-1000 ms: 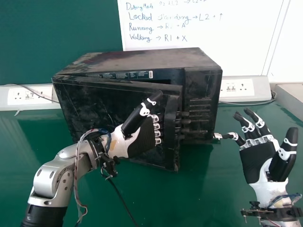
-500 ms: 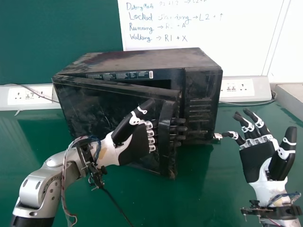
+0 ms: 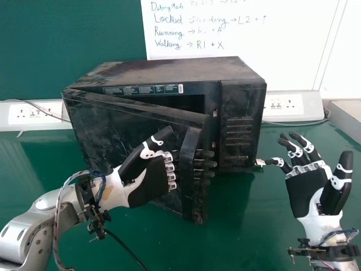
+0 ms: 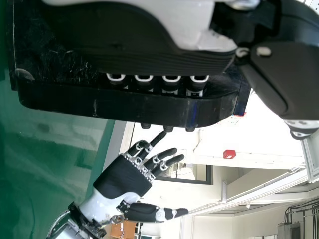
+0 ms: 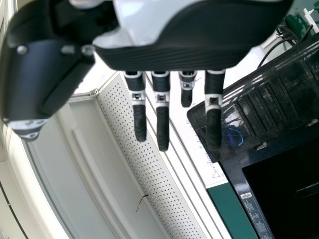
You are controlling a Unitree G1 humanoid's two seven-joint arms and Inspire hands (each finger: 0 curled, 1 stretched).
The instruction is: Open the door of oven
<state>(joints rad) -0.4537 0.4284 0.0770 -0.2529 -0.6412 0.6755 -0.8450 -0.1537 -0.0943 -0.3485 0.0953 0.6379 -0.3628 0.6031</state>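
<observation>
Oven door [image 3: 113, 127] ajar, wide swing left to do

The oven [image 3: 240, 101] sits beyond the left robot hand [image 3: 148, 183], whose straight fingers reach behind the handle [image 3: 189, 161]. The right robot hand [image 3: 306, 189] is spread, apart from the door.

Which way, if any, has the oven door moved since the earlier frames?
Yes, the door has swung toward the robot, its free edge farther left of the slatted panel.
</observation>
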